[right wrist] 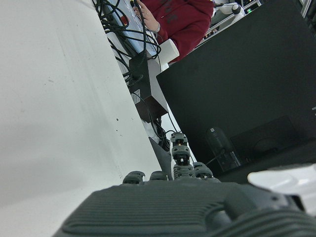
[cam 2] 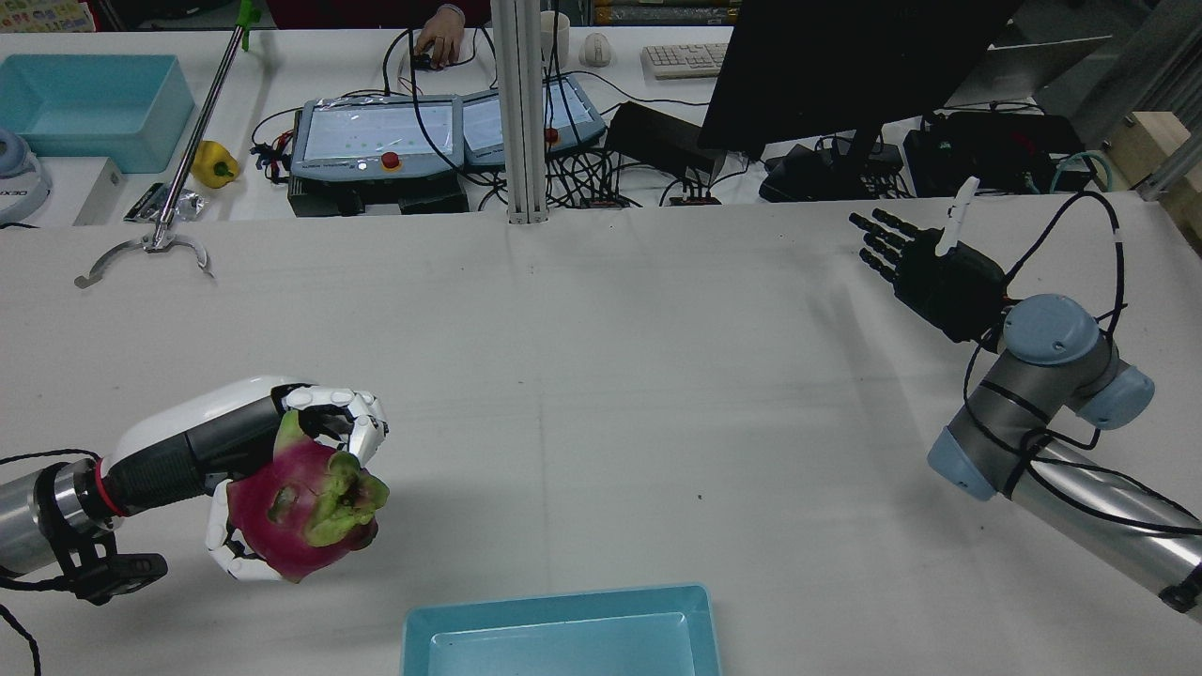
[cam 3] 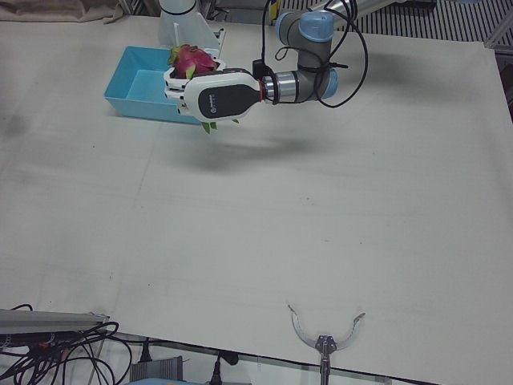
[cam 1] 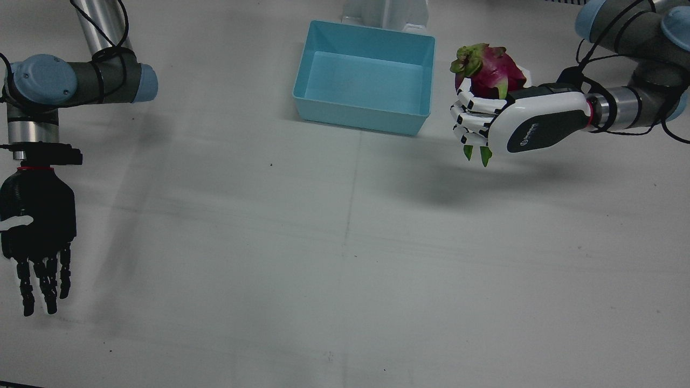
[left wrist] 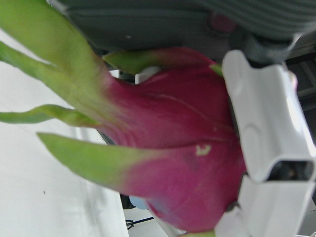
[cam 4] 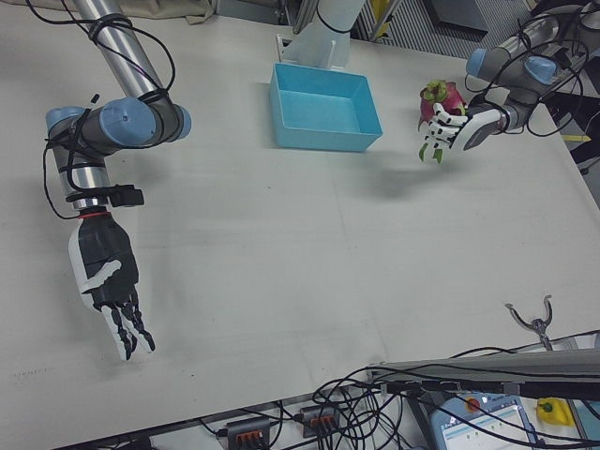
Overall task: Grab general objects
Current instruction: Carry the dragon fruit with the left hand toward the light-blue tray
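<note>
A magenta dragon fruit [cam 1: 493, 67] with green scales is held above the table by my white left hand [cam 1: 506, 121], fingers wrapped round it. The same fruit [cam 2: 300, 507] and left hand [cam 2: 235, 441] show at lower left in the rear view, just left of the blue bin [cam 2: 563, 634]. It fills the left hand view [left wrist: 173, 153]. The left-front view has the fruit [cam 3: 192, 58] over the bin's far right corner. My black right hand [cam 1: 38, 231] hangs open, fingers spread, far off at the other table side, also as the right hand [cam 4: 108, 281].
The empty light-blue bin [cam 1: 366, 75] sits at the table's back middle, just beside the held fruit. A metal grabber tool [cam 2: 155, 244] lies at the operators' edge. Monitors, cables and a person's hand [cam 2: 437, 42] are on the bench beyond.
</note>
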Motion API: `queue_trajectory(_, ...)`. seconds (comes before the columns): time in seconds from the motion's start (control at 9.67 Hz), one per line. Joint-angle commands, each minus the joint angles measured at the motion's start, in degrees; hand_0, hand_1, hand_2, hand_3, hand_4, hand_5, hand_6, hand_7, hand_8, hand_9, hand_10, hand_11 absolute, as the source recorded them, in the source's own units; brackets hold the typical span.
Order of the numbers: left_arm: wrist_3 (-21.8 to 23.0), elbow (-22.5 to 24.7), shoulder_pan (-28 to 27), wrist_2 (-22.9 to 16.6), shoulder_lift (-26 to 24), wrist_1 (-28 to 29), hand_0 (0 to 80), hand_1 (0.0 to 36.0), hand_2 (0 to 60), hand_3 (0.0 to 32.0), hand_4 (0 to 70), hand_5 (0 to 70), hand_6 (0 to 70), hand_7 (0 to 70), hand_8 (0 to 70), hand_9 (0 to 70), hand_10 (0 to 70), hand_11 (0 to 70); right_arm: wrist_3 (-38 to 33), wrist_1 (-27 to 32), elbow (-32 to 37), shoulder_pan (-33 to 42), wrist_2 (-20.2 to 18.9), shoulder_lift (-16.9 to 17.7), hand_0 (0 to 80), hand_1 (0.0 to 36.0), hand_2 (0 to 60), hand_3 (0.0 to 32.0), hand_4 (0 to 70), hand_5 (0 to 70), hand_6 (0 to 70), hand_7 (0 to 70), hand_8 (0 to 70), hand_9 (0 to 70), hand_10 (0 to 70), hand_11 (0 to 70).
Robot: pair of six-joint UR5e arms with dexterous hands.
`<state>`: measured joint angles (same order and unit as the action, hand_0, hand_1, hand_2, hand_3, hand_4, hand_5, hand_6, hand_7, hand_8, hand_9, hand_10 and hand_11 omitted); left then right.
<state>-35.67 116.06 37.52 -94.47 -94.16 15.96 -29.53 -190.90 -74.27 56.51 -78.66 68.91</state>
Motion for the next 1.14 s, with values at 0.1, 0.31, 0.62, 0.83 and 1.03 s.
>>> queue_trajectory(0.1, -2.38, 1.17, -4.91, 0.08, -4.44, -5.49, 80.0, 36.0, 60.0, 0.0, 70.0, 70.0, 70.0, 70.0, 70.0, 70.0, 70.0, 70.0, 0.0, 0.0, 0.0, 0.0, 0.0, 0.0, 0.0, 0.0, 0.0, 0.0, 0.0, 0.0, 0.0, 0.0, 0.0, 0.0, 0.0, 0.0)
queue_trajectory(0.31, -3.43, 1.62, -7.18, 0.17, -6.02, -7.16, 80.0, 36.0, 60.0, 0.0, 70.0, 70.0, 70.0, 70.0, 70.0, 70.0, 70.0, 70.0, 0.0, 0.0, 0.0, 0.0, 0.0, 0.0, 0.0, 0.0, 0.0, 0.0, 0.0, 0.0, 0.0, 0.0, 0.0, 0.0, 0.0, 0.0)
queue_trajectory(0.62, -7.03, 1.62, -10.18, 0.08, -10.86, -13.74, 80.0, 36.0, 60.0, 0.0, 70.0, 70.0, 70.0, 70.0, 70.0, 70.0, 70.0, 70.0, 0.0, 0.0, 0.0, 0.0, 0.0, 0.0, 0.0, 0.0, 0.0, 0.0, 0.0, 0.0, 0.0, 0.0, 0.0, 0.0, 0.0, 0.0)
queue_trajectory(0.83, -8.88, 1.71, -12.28, 0.08, -13.32, -17.17, 80.0, 36.0, 60.0, 0.0, 70.0, 70.0, 70.0, 70.0, 70.0, 70.0, 70.0, 70.0, 0.0, 0.0, 0.0, 0.0, 0.0, 0.0, 0.0, 0.0, 0.0, 0.0, 0.0, 0.0, 0.0, 0.0, 0.0, 0.0, 0.0, 0.0)
queue_trajectory(1.03, -10.21, 1.88, -13.78, 0.08, -15.61, -20.27, 80.0, 36.0, 60.0, 0.0, 70.0, 70.0, 70.0, 70.0, 70.0, 70.0, 70.0, 70.0, 0.0, 0.0, 0.0, 0.0, 0.0, 0.0, 0.0, 0.0, 0.0, 0.0, 0.0, 0.0, 0.0, 0.0, 0.0, 0.0, 0.0, 0.0)
